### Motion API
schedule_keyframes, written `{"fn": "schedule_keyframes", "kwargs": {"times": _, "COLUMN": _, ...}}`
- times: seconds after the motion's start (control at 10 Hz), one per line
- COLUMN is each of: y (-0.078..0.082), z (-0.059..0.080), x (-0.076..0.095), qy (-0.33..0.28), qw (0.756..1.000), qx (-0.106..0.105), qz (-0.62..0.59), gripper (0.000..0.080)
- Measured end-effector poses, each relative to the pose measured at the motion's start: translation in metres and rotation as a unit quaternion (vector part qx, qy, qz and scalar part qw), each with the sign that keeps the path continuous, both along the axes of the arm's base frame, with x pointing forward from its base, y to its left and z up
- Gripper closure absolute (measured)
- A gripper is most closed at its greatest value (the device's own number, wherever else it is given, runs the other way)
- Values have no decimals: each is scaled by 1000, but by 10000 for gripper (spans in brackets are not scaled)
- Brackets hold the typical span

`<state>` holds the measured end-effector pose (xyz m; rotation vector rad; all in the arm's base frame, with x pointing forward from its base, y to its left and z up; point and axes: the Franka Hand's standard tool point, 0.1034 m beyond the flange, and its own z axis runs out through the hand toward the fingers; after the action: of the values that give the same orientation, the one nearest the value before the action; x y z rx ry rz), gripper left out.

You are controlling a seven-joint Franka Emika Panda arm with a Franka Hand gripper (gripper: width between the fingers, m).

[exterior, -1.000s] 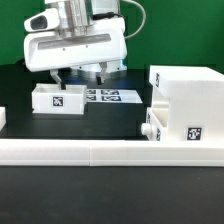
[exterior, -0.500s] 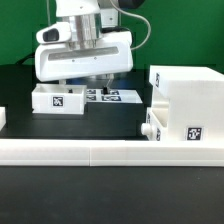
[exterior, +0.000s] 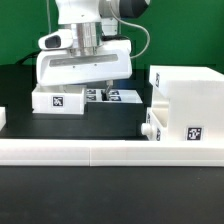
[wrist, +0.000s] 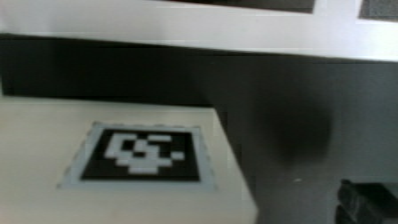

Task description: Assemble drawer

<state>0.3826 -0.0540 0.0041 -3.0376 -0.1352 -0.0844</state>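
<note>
The big white cube housing (exterior: 186, 102) stands at the exterior view's right, with tags on its top and front. One small tray (exterior: 57, 100) sits at the left with a tag on its front. A second small part (exterior: 152, 128) rests against the housing's lower left. My gripper (exterior: 97, 90) hangs low astride the left tray's right wall. Its jaws look open and empty. The wrist view shows a white tagged surface (wrist: 143, 150) close below and one dark fingertip (wrist: 365, 200). I cannot tell which part that surface belongs to.
A long low white rail (exterior: 90, 151) runs across the front. Another white piece (exterior: 3, 118) shows at the exterior view's left edge. Black table (exterior: 110, 120) lies between the tray, the housing and the rail.
My gripper has moved toward the exterior view's right and come down, from above the left tray to low astride its right wall. The parts have not moved.
</note>
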Motion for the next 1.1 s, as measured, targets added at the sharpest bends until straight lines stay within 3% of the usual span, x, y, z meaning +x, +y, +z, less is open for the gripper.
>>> {"fn": "schedule_keyframes", "kwargs": {"times": 0.3, "y": 1, "z": 0, "x": 1, "qy": -3, "qw": 1000, "qx": -1, "qz": 3, "gripper": 551}}
{"fn": "schedule_keyframes", "kwargs": {"times": 0.4, "y": 1, "z": 0, "x": 1, "qy": -3, "qw": 1000, "qx": -1, "qz": 5, "gripper": 551}}
{"fn": "schedule_keyframes", "kwargs": {"times": 0.5, "y": 1, "z": 0, "x": 1, "qy": -3, "qw": 1000, "qx": -1, "qz": 7, "gripper": 733}}
{"fn": "schedule_keyframes", "kwargs": {"times": 0.8, "y": 4, "z": 3, "x": 5, "qy": -8, "qw": 1000, "qx": -3, "qz": 11, "gripper": 753}}
{"fn": "schedule_keyframes", "kwargs": {"times": 1.1, "y": 21, "z": 12, "x": 17, "qy": -8, "qw": 999, "qx": 0, "qz": 33, "gripper": 756}}
